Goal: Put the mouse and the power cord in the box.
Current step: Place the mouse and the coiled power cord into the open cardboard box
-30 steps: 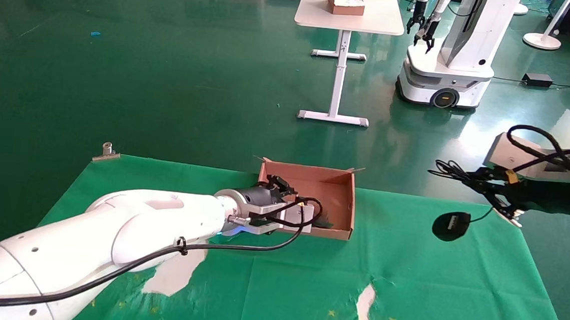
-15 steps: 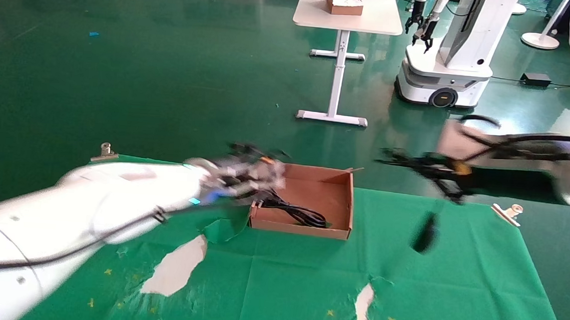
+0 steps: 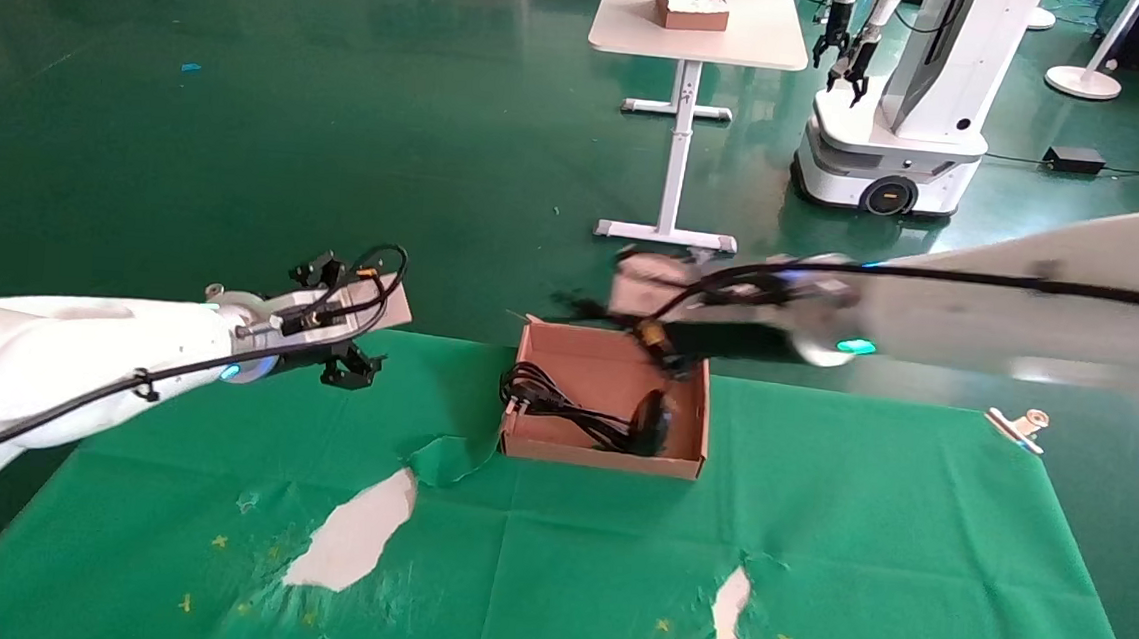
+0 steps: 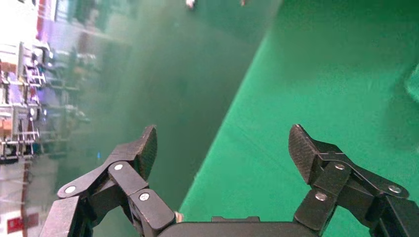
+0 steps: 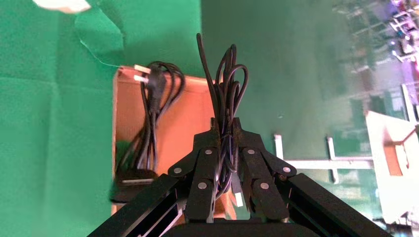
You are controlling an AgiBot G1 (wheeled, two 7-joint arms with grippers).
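The brown box stands at the far middle of the green cloth. The power cord lies looped inside it, its plug at one end of the box. My right gripper hovers over the box's far edge, shut on a bunch of the mouse's thin wire. The black mouse hangs below it inside the box by the right wall; whether it rests on the bottom I cannot tell. The mouse shows beside the cord. My left gripper is open and holds nothing, left of the box over the cloth's far edge.
The cloth is torn, with white patches and a folded flap by the box's front left corner. A metal clip grips the cloth's right edge. Beyond are a white table with a small box and another robot.
My left gripper left the power cord in the box and drew back to the left. My right arm swung left with the mouse hanging by its wire, which now hangs inside the box.
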